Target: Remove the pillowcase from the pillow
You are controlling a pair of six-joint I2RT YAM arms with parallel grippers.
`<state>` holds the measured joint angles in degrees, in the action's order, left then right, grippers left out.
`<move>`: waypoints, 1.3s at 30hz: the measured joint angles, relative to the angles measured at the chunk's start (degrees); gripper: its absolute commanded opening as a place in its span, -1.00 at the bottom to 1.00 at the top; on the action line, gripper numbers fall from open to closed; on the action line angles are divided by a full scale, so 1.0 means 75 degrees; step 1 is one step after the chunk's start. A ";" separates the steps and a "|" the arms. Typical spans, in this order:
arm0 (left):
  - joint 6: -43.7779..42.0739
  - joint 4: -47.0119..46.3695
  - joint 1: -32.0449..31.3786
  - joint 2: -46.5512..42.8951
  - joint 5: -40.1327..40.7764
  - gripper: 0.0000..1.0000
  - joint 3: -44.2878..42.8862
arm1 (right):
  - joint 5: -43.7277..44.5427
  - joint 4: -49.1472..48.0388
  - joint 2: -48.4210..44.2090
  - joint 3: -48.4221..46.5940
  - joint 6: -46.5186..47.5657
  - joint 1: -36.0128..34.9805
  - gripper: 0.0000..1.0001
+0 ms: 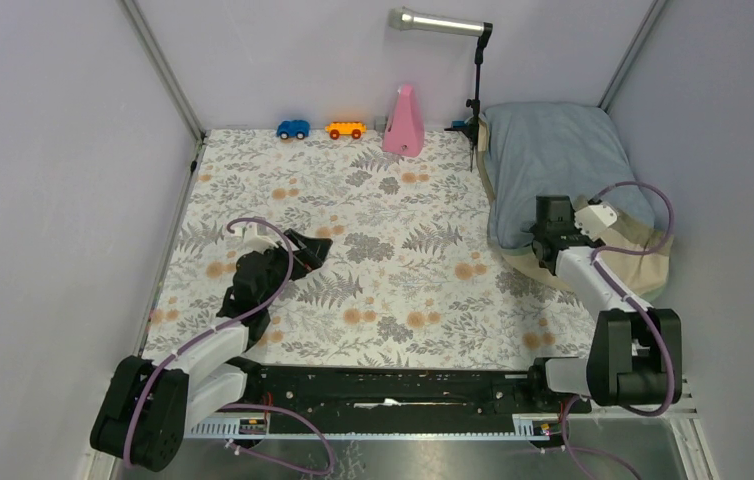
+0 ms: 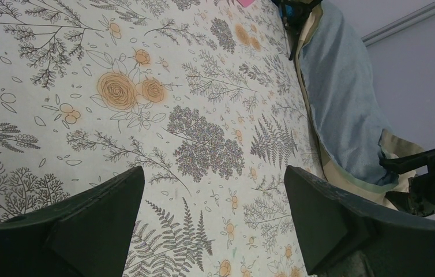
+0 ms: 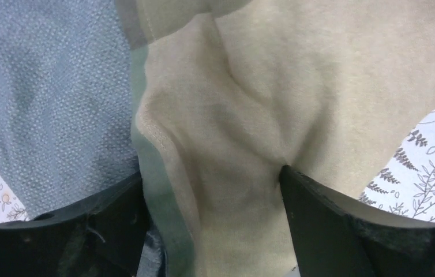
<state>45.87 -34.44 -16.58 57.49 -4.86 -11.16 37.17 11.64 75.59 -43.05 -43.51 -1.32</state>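
From above, shows the pillowcase (image 1: pixel 553 165) lying plump at the far right corner of the floral tablecloth (image 1: pixel 393 290), blue-grey end far, beige band near. Shows the right gripper (image 1: pixel 545 240) down on the near-left part of that fabric, and the left gripper (image 1: pixel 308 248) well apart from it, over bare cloth left of centre. Along the far edge, takes in a blue toy car (image 1: pixel 293 129), an orange toy car (image 1: pixel 345 129), a pink cone (image 1: pixel 405 122) and a microphone on a stand (image 1: pixel 440 21). From the left wrist, looks between widely spread fingers (image 2: pixel 88 213) holding nothing, across the print to the pillowcase, with a pale cream edge under the blue, the case's own beige fabric. From the right wrist, sits close on the fabric: fingers (image 3: pixel 319 219) parted, astride a bunched fold of the beige band, right tip pressing into a crease, blue-grey weave to the left.
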 measured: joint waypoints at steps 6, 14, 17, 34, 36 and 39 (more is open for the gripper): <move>0.0003 -0.0015 -0.0006 0.0032 -0.0076 0.98 -0.0023 | 0.0583 -0.0035 -0.1472 0.0685 -0.0291 0.0000 -1.00; -0.0009 -0.0035 -0.0041 0.0073 -0.0134 0.98 -0.0067 | 0.1102 -0.0050 -0.4453 0.0536 0.0207 0.0000 -1.00; -0.0050 -0.0044 -0.0052 0.0114 -0.0134 0.98 -0.0067 | 0.1119 0.0003 -0.4919 0.0017 0.0539 0.0000 -1.00; -0.0114 -0.0064 -0.0090 0.0318 -0.0195 0.98 -0.0166 | -0.3351 -0.0003 -0.4121 -0.3870 0.1157 0.0035 -1.00; -0.0114 -0.0064 -0.0096 0.0347 -0.0198 0.98 -0.0169 | -0.4625 -0.0510 -0.3841 -0.3905 0.0778 0.0035 -1.00; -0.0114 -0.0055 -0.0122 0.0358 -0.0187 0.98 -0.0172 | -0.6239 -0.1341 -0.3398 -0.3829 0.0085 0.0032 -1.00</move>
<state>45.01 -34.85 -17.50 60.18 -6.26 -12.45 -9.63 1.58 50.11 -71.77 -42.87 -1.08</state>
